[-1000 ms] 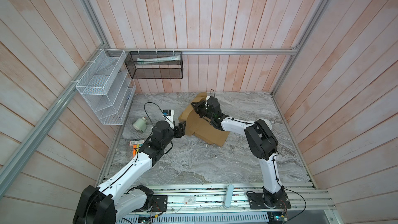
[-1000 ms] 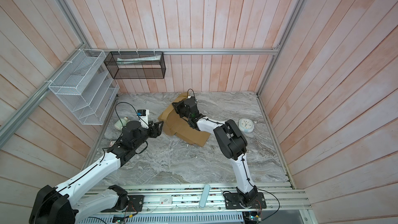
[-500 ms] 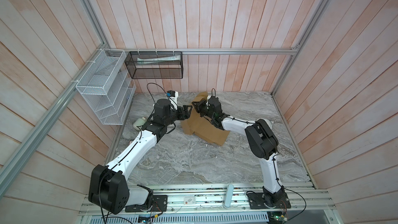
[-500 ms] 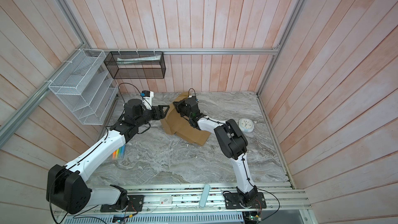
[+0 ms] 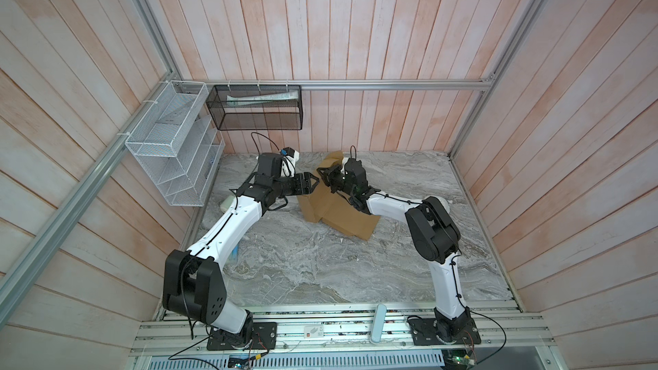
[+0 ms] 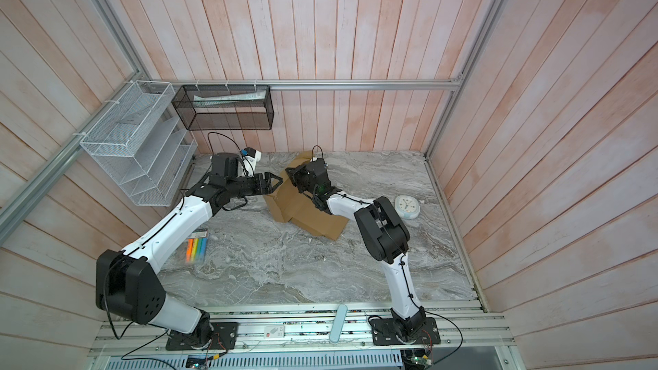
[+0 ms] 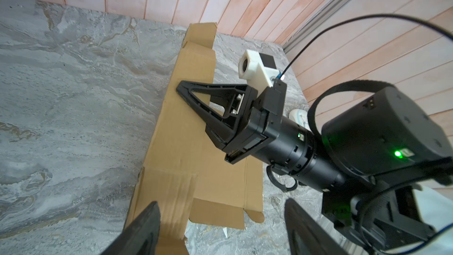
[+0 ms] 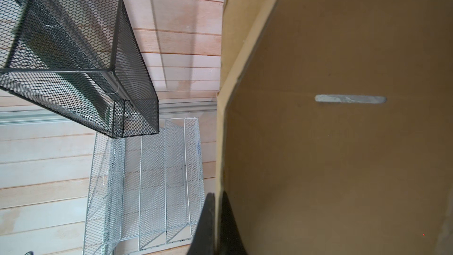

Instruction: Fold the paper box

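The paper box (image 5: 341, 215) (image 6: 306, 211) is a brown cardboard sheet, partly folded, at the back middle of the marble table. My right gripper (image 5: 322, 172) (image 6: 289, 172) is shut on the edge of a raised flap. In the right wrist view the cardboard (image 8: 343, 155) runs between its fingertips (image 8: 213, 198) and shows one slit. My left gripper (image 5: 315, 183) (image 6: 279, 181) is open just left of the box, next to the right gripper. In the left wrist view its fingers (image 7: 147, 222) straddle a corrugated flap (image 7: 171, 192), not touching it, and the right gripper (image 7: 179, 89) pinches the sheet's edge.
A white wire rack (image 5: 171, 151) and a black mesh basket (image 5: 256, 108) hang on the back-left walls. A white clock (image 6: 407, 207) lies right of the box. Coloured markers (image 6: 197, 245) lie under the left arm. A pale bar (image 5: 378, 322) rests on the front rail.
My left arm swung from the front left toward the back and reached in beside the box's left edge, its jaws opening slightly wider. The right gripper kept its hold on the flap.
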